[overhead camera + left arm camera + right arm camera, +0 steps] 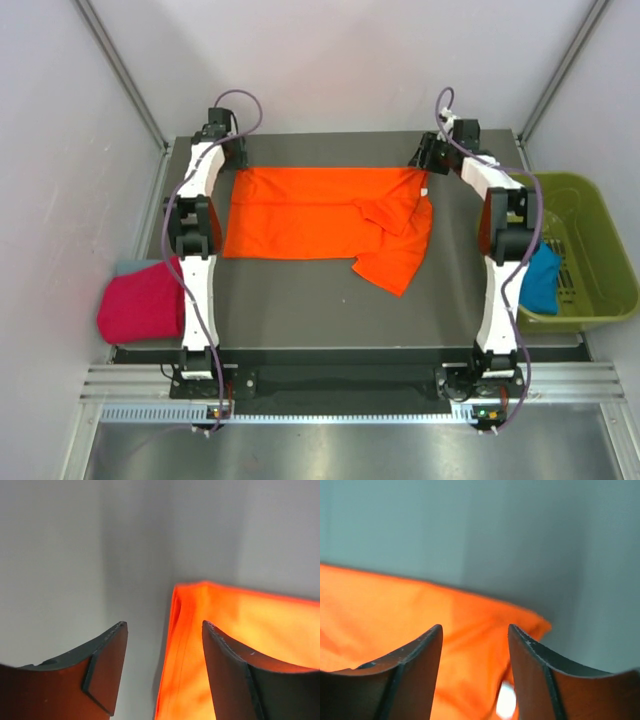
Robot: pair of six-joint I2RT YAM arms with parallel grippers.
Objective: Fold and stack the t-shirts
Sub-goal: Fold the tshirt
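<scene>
Got the orange t-shirt (300,215) laid out across the upper middle of the top view, on the dark table (330,310). Looks smooth and flat on its left half, bunched and folded over on the right, with one flap hanging down toward the centre of the frame. Can just make out a small white tag (424,192) near its upper right corner. Also seeing a magenta-pink t-shirt (140,305) bundled at the left edge of the frame, by the table's lower left corner, with a bit of grey-blue t-shirt (128,266) peeking out just above it. Then a teal-blue t-shirt (543,280) tucked in the olive-green bin (595,210) on the right side, partly hidden behind the right arm (500,290). Moving out to the left gripper (236,155): sitting at the shirt's upper left corner, fingers spread apart in the wrist view, orange edge showing through the gap. Same deal for the right gripper (426,157) at the upper right corner, fingers apart with orange cloth behind them. Can't tell from any view about actual contact with the cloth, though
</scene>
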